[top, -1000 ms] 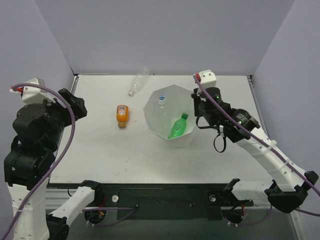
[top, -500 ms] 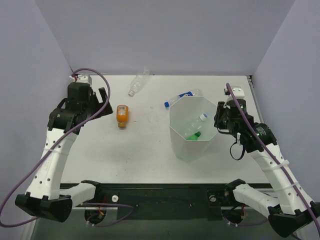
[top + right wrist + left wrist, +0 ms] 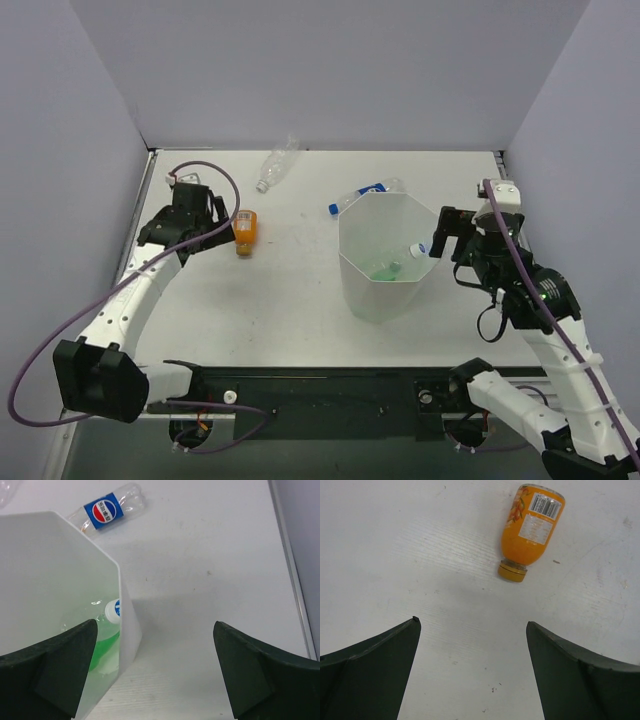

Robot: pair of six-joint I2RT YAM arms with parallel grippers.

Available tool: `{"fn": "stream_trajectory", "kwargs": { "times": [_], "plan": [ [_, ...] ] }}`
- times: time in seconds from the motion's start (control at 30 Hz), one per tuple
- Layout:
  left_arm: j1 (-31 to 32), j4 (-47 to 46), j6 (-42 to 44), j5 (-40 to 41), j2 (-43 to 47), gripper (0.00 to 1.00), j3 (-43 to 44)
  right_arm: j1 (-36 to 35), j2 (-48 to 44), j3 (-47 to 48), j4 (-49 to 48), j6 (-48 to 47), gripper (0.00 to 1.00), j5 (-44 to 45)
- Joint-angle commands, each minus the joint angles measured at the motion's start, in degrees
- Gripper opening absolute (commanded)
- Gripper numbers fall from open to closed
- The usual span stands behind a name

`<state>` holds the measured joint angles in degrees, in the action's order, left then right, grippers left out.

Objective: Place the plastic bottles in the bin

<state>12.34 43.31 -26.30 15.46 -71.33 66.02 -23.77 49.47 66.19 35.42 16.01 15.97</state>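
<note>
The white bin (image 3: 356,281) stands upright right of centre. Inside it lie a green bottle (image 3: 383,269) and a clear bottle with a white cap (image 3: 417,249). A clear bottle with a blue label (image 3: 365,191) lies just behind the bin. Further back lies a plain clear bottle (image 3: 278,163). The short orange bottle (image 3: 245,229) lies at the left. My left gripper (image 3: 222,228) hovers open just left of the orange bottle (image 3: 534,522), holding nothing. My right gripper (image 3: 440,238) is open at the bin's right wall (image 3: 125,625), gripping nothing.
The table's right edge (image 3: 290,570) runs close beside the right gripper. Purple walls enclose the table on three sides. The blue-label bottle (image 3: 107,510) lies beyond the bin's rim (image 3: 75,522) in the right wrist view.
The right gripper slid the bin to the right, set it upright and opened, letting go of it. The left arm swung in from the far left to the orange bottle.
</note>
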Motion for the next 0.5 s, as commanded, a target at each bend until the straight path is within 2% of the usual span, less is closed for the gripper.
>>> {"fn": "stream_trajectory", "kwargs": {
  "times": [0.0,0.1,0.3,0.37,0.47],
  "plan": [
    [0.41,-13.59,-0.68,5.18,-3.71,0.98,-3.35,0.39,-4.55,2.36,0.44,-0.45,0.95,6.0],
    [0.41,-17.64,-0.15,3.88,-10.99,0.98,-3.09,0.39,-8.06,0.44,-1.23,-0.01,0.95,9.16],
    [1.2,-24.31,2.39,-0.25,-18.56,0.98,-0.72,0.39,-13.34,-1.15,-1.41,-0.1,0.96,14.61],
    [1.28,-25.11,4.67,-2.53,-21.81,0.98,0.85,0.39,-14.05,-1.15,-1.23,-0.1,0.96,15.49],
    [1.37,-22.84,6.0,-0.97,-26.13,0.98,4.29,0.39,-14.67,-0.46,-0.09,-0.01,0.96,16.38]
  ]
}}
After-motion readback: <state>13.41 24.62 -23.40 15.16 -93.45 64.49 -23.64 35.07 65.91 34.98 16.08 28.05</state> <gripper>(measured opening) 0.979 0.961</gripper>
